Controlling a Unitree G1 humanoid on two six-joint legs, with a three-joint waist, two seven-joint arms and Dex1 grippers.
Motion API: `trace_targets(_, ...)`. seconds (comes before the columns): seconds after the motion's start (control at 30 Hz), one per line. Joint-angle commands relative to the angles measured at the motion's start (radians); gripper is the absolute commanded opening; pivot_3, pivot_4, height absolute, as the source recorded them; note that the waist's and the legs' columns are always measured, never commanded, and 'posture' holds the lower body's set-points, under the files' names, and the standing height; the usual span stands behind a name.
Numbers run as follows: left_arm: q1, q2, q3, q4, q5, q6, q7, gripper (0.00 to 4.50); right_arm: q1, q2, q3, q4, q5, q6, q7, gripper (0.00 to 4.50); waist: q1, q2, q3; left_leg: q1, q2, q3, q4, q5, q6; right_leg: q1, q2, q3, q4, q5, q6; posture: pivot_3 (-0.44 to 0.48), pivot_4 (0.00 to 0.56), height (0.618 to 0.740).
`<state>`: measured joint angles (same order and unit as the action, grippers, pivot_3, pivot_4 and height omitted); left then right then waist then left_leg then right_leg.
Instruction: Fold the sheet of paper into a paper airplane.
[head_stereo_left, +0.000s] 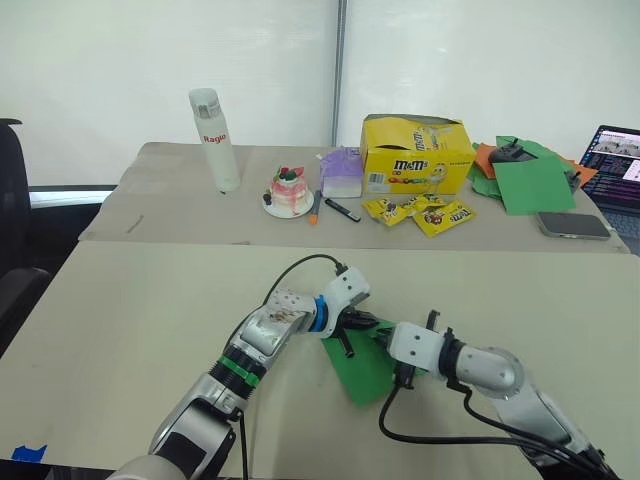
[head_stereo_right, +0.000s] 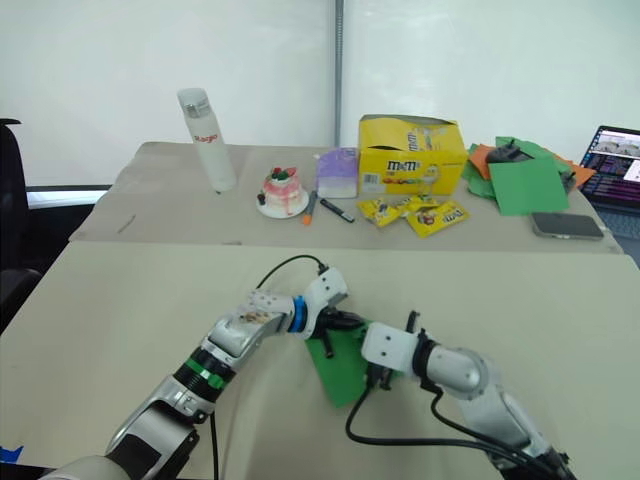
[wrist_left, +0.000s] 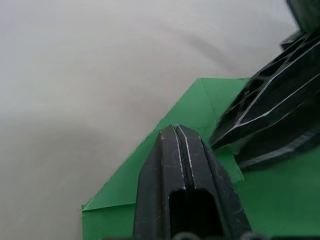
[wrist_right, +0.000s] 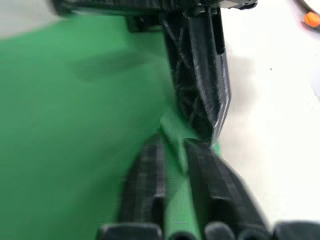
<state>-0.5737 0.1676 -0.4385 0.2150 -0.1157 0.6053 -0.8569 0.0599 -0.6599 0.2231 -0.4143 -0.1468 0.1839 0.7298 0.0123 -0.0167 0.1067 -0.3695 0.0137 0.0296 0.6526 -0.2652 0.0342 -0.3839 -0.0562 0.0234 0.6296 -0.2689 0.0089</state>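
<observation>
Left gripper (wrist_left: 181, 131) jaws together, pressing the paper (head_stereo_left: 362, 372); right gripper (wrist_right: 175, 145) opening at paper's folded edge beside it.

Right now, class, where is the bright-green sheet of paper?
The bright-green sheet of paper lies flat on the near beige table, front and centre, between the left claw and the right claw.
</observation>
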Motion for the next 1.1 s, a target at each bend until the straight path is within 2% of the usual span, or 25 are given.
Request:
trace_targets(0.03, 0.016, 0.009, -0.030, 0.043, 0.029, -0.002, -0.001, 0.00, 0.017, -0.004, -0.106, -0.083, 0.102, 0.033, 0.016, 1.59, -0.001, -0.001, 0.001, 0.000, 0.000, 0.000, 0.000, 0.000, 0.000, 0.000, 0.000, 0.000, 0.000, 0.000, 0.000, 0.000, 0.150, 0.738)
trace_targets(0.17, 0.009, 0.009, -0.031, 0.058, 0.033, -0.016, -0.001, 0.00, 0.005, 0.042, -0.170, -0.080, 0.165, 0.117, -0.024, 1.59, 0.000, -0.001, 0.001, 0.001, 0.000, 0.000, 0.000, 0.000, 0.000, 0.000, 0.000, 0.000, 0.001, 0.000, 0.000, 0.000, 0.150, 0.738)
trace_targets(0.33, 0.009, 0.013, -0.030, 0.060, 0.037, -0.023, 0.002, 0.00, -0.051, 0.132, -0.147, -0.005, 0.159, 0.213, -0.104, 0.05, 0.000, 0.000, 0.000, 0.000, 0.000, 0.000, 0.000, 0.000, 0.000, 0.000, 0.000, 0.000, 0.001, 0.000, 0.000, 0.000, 0.150, 0.738)
trace_targets(0.47, 0.008, 0.017, -0.031, 0.058, 0.042, -0.025, 0.006, 0.00, -0.068, 0.217, -0.152, 0.042, 0.200, 0.346, -0.155, 0.02, 0.001, 0.001, -0.001, 0.000, 0.000, 0.000, 0.000, 0.000, 0.000, 0.000, 0.000, 0.000, 0.001, 0.000, 0.000, 0.000, 0.150, 0.738)
trace_targets(0.57, 0.003, 0.015, -0.035, 0.063, 0.046, -0.030, 0.006, 0.00, -0.077, 0.259, -0.162, 0.064, 0.227, 0.366, -0.171, 0.02, -0.001, 0.002, -0.001, 0.000, 0.000, 0.000, 0.000, 0.000, 0.000, 0.000, 0.000, 0.001, 0.001, 0.000, 0.000, 0.000, 0.150, 0.738)
trace_targets(0.73, -0.003, 0.012, -0.036, 0.074, 0.050, -0.040, 0.003, 0.00, -0.035, 0.255, -0.151, 0.056, 0.238, 0.406, -0.175, 0.02, 0.000, 0.001, -0.001, 0.000, 0.000, 0.000, 0.000, 0.000, 0.000, 0.000, 0.000, 0.001, 0.001, 0.000, 0.000, 0.000, 0.150, 0.738)
trace_targets(0.9, -0.006, 0.014, -0.037, 0.082, 0.050, -0.049, -0.001, 0.00, 0.020, 0.212, -0.235, 0.046, 0.228, 0.440, -0.223, 0.02, 0.001, 0.001, -0.003, 0.000, 0.000, 0.000, 0.000, 0.000, 0.000, 0.001, 0.000, 0.001, 0.000, 0.000, 0.000, 0.000, 0.150, 0.738)
trace_targets(1.1, -0.010, 0.013, -0.038, 0.088, 0.049, -0.057, -0.005, 0.00, 0.038, 0.166, -0.294, 0.041, 0.255, 0.296, -0.201, 0.02, 0.000, 0.000, -0.003, 0.001, -0.001, 0.000, 0.000, 0.000, 0.000, 0.002, 0.000, 0.001, 0.000, -0.001, 0.001, 0.000, 0.150, 0.738)
